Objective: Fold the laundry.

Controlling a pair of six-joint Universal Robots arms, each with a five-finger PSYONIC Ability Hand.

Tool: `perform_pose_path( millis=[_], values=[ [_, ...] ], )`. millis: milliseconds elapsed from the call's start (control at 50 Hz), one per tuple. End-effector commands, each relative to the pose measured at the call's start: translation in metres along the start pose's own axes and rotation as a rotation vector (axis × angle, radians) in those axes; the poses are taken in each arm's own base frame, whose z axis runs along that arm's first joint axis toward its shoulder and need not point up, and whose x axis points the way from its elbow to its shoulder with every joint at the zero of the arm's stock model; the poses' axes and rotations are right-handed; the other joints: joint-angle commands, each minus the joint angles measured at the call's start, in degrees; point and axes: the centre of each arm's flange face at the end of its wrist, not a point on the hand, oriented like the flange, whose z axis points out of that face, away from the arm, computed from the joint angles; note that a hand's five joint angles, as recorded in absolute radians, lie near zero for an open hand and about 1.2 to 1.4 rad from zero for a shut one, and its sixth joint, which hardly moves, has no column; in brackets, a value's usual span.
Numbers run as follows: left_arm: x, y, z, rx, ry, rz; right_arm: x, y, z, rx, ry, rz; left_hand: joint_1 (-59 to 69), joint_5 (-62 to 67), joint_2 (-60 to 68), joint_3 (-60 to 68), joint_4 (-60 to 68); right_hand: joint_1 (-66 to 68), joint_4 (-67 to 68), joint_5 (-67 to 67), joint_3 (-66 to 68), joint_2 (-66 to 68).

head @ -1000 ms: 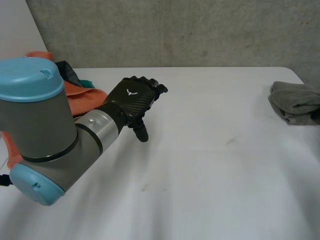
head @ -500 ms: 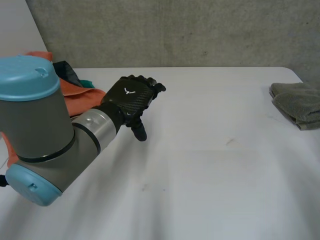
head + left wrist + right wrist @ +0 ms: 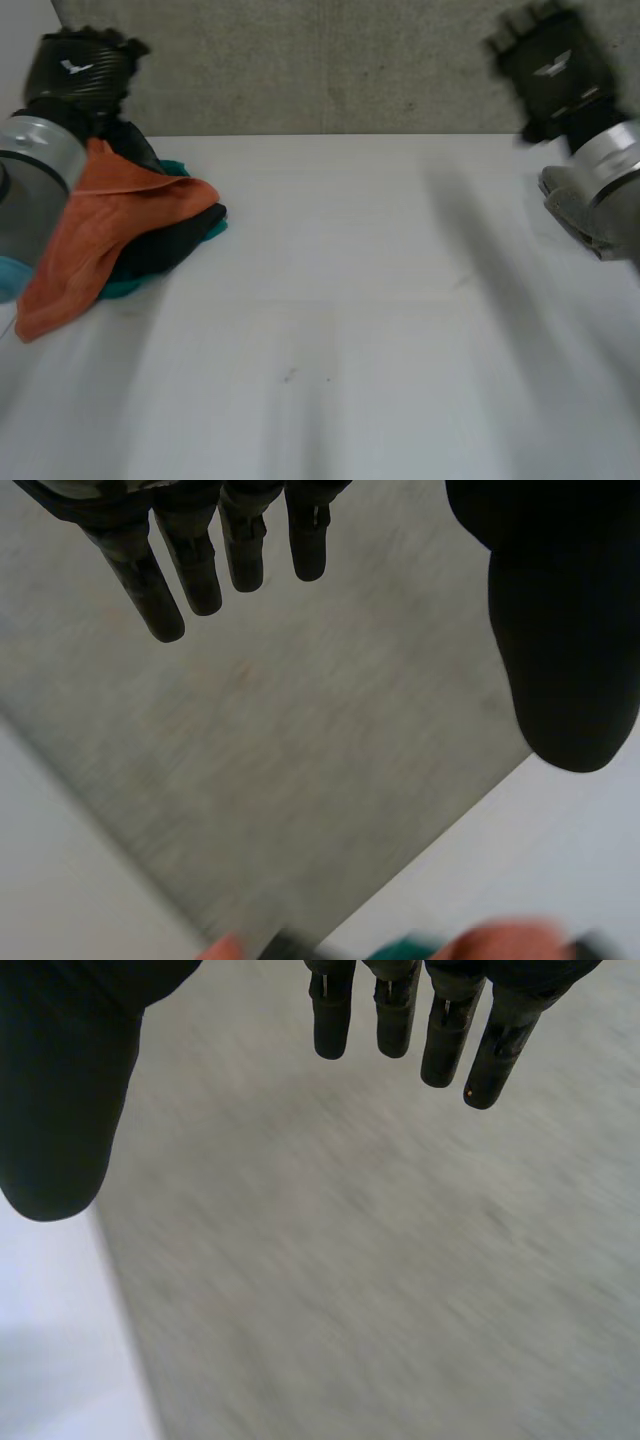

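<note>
Both hands up and empty, laundry not yet taken

Our left hand [image 3: 78, 72] and right hand [image 3: 552, 62] hang above the white table [image 3: 350, 300], fingers straight, holding nothing. The orange cloth [image 3: 100, 220] lies over a black cloth [image 3: 170, 245] and a teal cloth [image 3: 125, 288] below our left hand, so we risk grabbing several together; our right arm could nudge the grey towel [image 3: 565, 210] off the edge.

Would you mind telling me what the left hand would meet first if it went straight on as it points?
Probably the grey concrete wall: the left hand aims its straight fingers at it with nothing between, though depth is unclear. The laundry pile lies off that line.
</note>
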Motion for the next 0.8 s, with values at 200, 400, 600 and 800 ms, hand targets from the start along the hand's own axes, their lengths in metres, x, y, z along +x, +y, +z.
perform_pose_path(
  millis=[200,400,600,800],
  values=[
    [-0.047,0.179,0.063,-0.282,0.048,0.213,-0.122,-0.010,-0.070,-0.109,-0.333,0.153,0.5,-1.0,-0.2,-0.6,-0.2,-1.8,-3.5,-3.9,-2.1,-2.7],
    [-0.038,0.214,0.070,-0.324,0.072,0.209,-0.124,0.001,-0.078,-0.161,-0.334,0.154,51.3,49.7,50.5,50.1,50.6,-1.8,-3.5,-3.9,-2.1,-2.7],
    [-0.013,0.178,0.073,-0.247,0.086,0.217,-0.113,0.012,-0.075,-0.191,-0.299,0.153,69.0,67.4,68.2,67.8,68.3,-1.8,-3.5,-3.9,-2.1,-2.7],
    [0.006,0.051,0.048,-0.031,0.102,-0.044,-0.095,0.021,-0.069,-0.208,-0.245,0.140,69.0,67.4,68.2,67.8,68.3,-1.8,-3.5,-3.9,-2.1,-2.7]
  ],
)
